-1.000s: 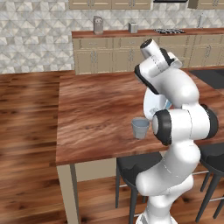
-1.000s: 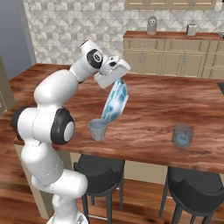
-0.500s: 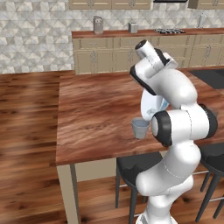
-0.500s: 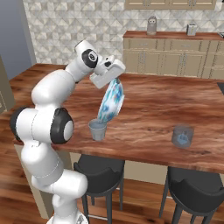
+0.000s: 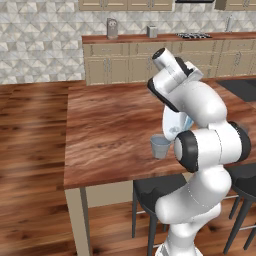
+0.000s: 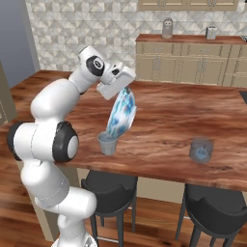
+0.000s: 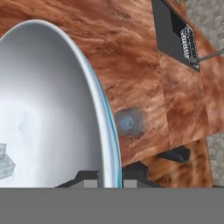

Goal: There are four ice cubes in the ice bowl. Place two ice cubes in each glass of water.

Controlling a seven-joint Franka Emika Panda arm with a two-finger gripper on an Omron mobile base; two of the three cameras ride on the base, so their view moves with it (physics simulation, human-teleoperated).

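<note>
One of two glasses awaits ice: the tool (image 6: 117, 89), clamped on the steeply tipped ice bowl (image 6: 121, 115) above the near glass (image 6: 107, 143), risks dumping every cube (image 7: 4, 162) at once.

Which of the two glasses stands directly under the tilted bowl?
The glass next to the robot, below the ice bowl; the other glass stands apart, farther along the table edge.

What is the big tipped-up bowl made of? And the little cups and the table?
The ice bowl looks like glazed ceramic or frosted glass: glossy pale blue-white with a bright rim. The near glass and the far glass seem to be translucent grey-blue glass or plastic, since the table shows faintly through. The table looks like polished reddish-brown wood with visible grain.
</note>
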